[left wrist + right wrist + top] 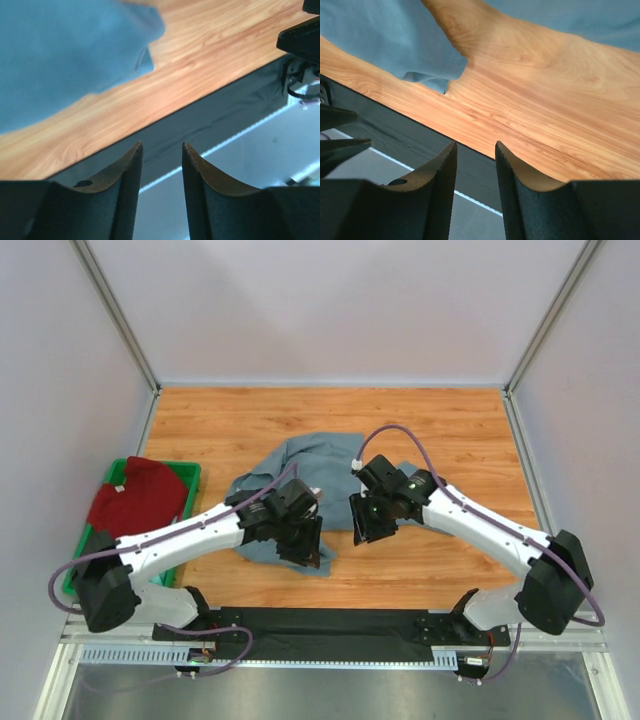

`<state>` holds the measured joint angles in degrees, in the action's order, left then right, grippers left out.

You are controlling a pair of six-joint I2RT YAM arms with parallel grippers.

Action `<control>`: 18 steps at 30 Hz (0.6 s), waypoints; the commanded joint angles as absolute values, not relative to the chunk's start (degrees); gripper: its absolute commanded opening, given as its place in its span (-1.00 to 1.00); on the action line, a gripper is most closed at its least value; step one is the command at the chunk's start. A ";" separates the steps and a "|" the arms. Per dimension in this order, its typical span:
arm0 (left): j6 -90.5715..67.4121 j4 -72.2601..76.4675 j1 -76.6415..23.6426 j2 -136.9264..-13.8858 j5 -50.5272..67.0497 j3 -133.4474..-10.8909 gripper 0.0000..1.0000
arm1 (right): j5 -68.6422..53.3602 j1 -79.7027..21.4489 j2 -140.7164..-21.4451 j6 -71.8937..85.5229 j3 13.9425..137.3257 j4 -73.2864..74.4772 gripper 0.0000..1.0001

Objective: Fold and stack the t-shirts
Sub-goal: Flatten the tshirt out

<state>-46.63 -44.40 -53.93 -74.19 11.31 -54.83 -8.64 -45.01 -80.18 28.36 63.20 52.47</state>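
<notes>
Slate grey-blue t-shirt (312, 468), crumpled near the middle of the wood-grain desk (450, 425). Lies as an uneven heap, not flat, with its long axis slanting from the near left to the far right. Cannot tell which way the neck or hem points; folds hide both.

Left gripper (308, 548), hanging over the near-left end of that heap. Stands parted, fingers apart with nothing between them. From the left wrist view, looks past its own fingertips (160, 147) toward the desk's near edge, with a rounded blue fold (60, 55) above.

Right gripper (366, 525), just beside the shirt's near-right edge, over bare wood. Also stands parted and holds nothing. From the right wrist view, shows the gap between its fingertips (475, 147), and blue cloth (395, 40) at the upper left with a small notch in the edge.

Dark red t-shirt (140, 498), bunched in the green bin (192, 472) at the desk's left side, well apart from the blue one. White neck label (118, 487) towards the left. Long axis unclear.
</notes>
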 commanded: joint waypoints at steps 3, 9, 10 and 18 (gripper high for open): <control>-42.63 -46.67 -60.72 -85.59 1.24 -62.83 0.04 | -4.38 -39.30 -71.12 31.11 57.32 53.00 -0.21; -41.49 -47.99 -68.02 -96.14 -3.42 -66.97 -0.05 | -6.94 -31.65 -61.10 31.46 52.03 52.38 -0.21; -41.57 -48.16 -68.46 -97.54 -4.04 -67.32 -0.04 | -6.94 -30.42 -60.21 31.46 51.51 52.64 -0.21; -42.28 -48.16 -68.64 -100.98 -6.76 -67.94 0.04 | -7.21 -28.48 -52.93 32.43 47.82 54.93 -0.22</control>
<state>-42.92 -47.66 -68.64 -100.86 -3.38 -65.39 -6.98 -28.69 -56.03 31.27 49.41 54.15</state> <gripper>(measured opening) 0.521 0.393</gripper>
